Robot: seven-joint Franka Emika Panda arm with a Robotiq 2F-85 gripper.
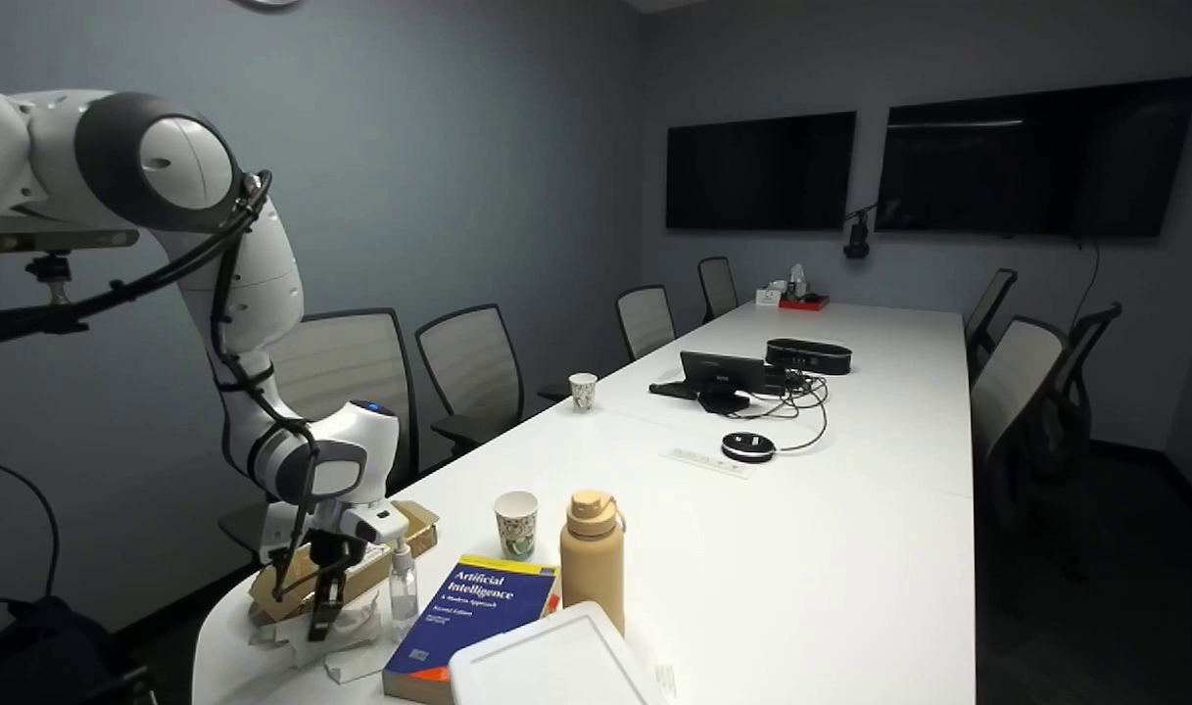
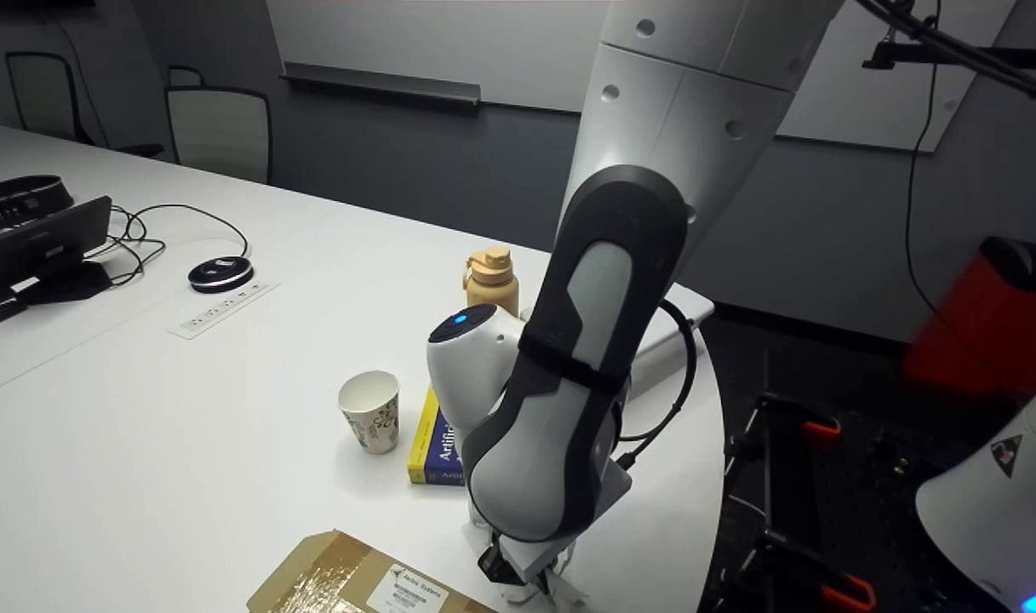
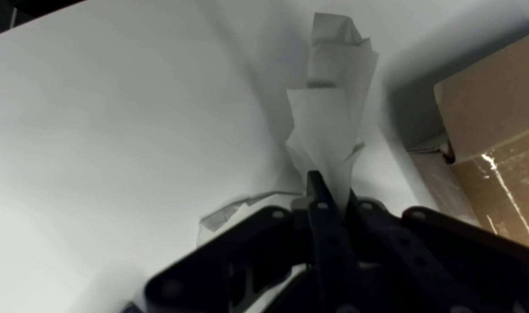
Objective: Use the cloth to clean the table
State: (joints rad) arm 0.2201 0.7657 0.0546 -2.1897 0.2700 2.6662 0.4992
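Observation:
The cloth [image 3: 329, 117] is a pale, rumpled, elongated strip in the wrist view. It is pinched between the fingers of my gripper [image 3: 331, 191], and a further pale fold spreads out to the left behind them. In an exterior view, the cloth [image 1: 360, 627] lies crumpled on the near rounded end of the white table [image 1: 831, 548], with my gripper [image 1: 323, 632] pointing down into it. In an exterior view, the arm hides most of the cloth [image 2: 518, 593], and pale edges show beside the fingers. The table also shows in the wrist view [image 3: 116, 130].
An open cardboard box [image 2: 339, 575] lies right beside the gripper. A clear spray bottle [image 1: 404, 592], a blue book [image 1: 478, 607], a paper cup [image 1: 516, 524], a tan bottle [image 1: 593, 568] and a white lidded box [image 1: 556, 666] stand close by. A tablet [image 1: 723, 377] with cables is farther off.

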